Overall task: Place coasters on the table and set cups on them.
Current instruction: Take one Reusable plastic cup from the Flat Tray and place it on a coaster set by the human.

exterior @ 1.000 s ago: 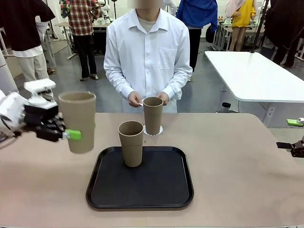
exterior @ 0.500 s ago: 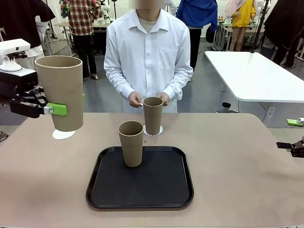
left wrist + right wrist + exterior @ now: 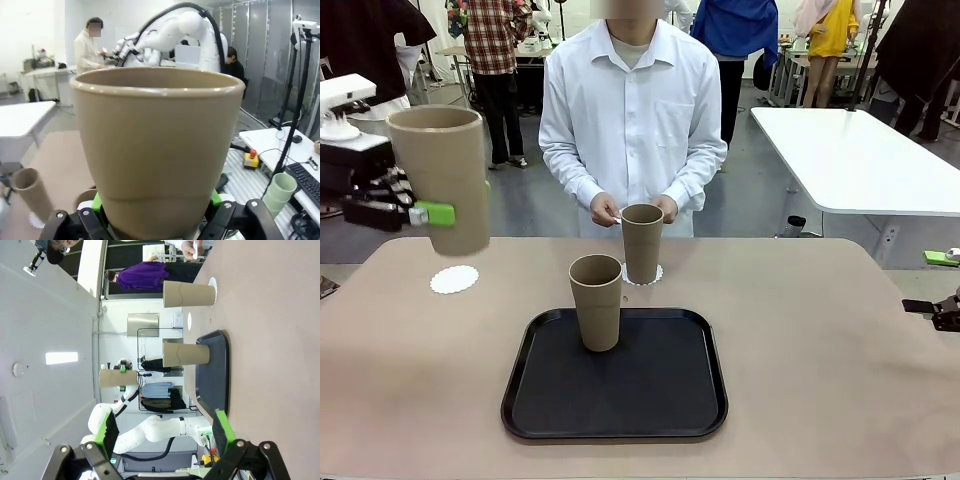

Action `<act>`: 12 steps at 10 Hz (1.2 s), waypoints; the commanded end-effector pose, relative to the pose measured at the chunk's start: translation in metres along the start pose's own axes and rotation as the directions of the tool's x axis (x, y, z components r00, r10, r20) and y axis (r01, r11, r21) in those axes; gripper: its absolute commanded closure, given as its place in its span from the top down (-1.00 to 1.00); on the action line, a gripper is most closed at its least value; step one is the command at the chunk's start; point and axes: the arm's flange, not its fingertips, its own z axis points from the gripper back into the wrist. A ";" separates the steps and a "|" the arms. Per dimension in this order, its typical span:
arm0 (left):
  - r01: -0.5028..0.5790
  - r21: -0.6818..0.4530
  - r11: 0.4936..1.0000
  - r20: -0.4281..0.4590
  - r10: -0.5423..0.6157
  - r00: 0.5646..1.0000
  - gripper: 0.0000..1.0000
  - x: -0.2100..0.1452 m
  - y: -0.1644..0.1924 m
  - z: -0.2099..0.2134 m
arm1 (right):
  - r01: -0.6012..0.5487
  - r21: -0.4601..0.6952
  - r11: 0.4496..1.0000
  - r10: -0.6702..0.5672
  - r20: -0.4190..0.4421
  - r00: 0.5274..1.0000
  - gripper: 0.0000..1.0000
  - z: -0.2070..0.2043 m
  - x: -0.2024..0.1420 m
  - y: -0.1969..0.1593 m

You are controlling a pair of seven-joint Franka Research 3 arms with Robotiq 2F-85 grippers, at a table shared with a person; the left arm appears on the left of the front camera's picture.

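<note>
My left gripper (image 3: pixel 417 213) is shut on a tan cup (image 3: pixel 440 178) and holds it upright in the air, well above a bare white coaster (image 3: pixel 454 279) on the beige table (image 3: pixel 820 340). In the left wrist view that cup (image 3: pixel 157 150) sits between the green pads (image 3: pixel 98 207). A second cup (image 3: pixel 596 302) stands on the black tray (image 3: pixel 650 400). A third cup (image 3: pixel 641 243) stands on a coaster (image 3: pixel 655 274) in front of the person. My right gripper (image 3: pixel 165 435) is open with nothing between its fingers, low at the table's right edge (image 3: pixel 942 312).
The person stands at the far side with both hands (image 3: pixel 605 208) together behind the third cup, holding something small and white. A white table (image 3: pixel 860 150) is at the back right. The table's right half is bare.
My left gripper has carried the cup up and to the left, away from the tray. The coaster on the left has come into view below it. The right arm has not moved.
</note>
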 end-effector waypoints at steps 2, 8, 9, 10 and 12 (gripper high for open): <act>0.069 0.162 0.984 0.075 -0.081 0.994 0.67 -0.011 0.097 0.089 | 0.004 0.000 1.000 -0.004 0.001 1.000 1.00 0.000 0.001 0.001; -0.060 0.435 0.899 0.049 0.043 0.998 0.67 -0.025 0.184 0.163 | 0.004 0.000 1.000 -0.004 0.001 1.000 1.00 0.000 0.001 0.001; -0.079 0.436 0.896 0.063 0.057 0.996 0.67 -0.028 0.186 0.163 | 0.004 0.000 1.000 -0.004 0.001 1.000 1.00 0.000 0.001 0.001; -0.102 0.454 0.885 0.058 0.085 0.995 0.67 -0.029 0.187 0.162 | 0.004 0.000 1.000 -0.004 0.001 1.000 1.00 0.000 0.001 0.001; -0.105 0.452 0.886 0.067 0.083 0.994 0.67 -0.027 0.185 0.162 | 0.004 0.000 1.000 -0.004 0.001 1.000 1.00 0.000 0.001 0.001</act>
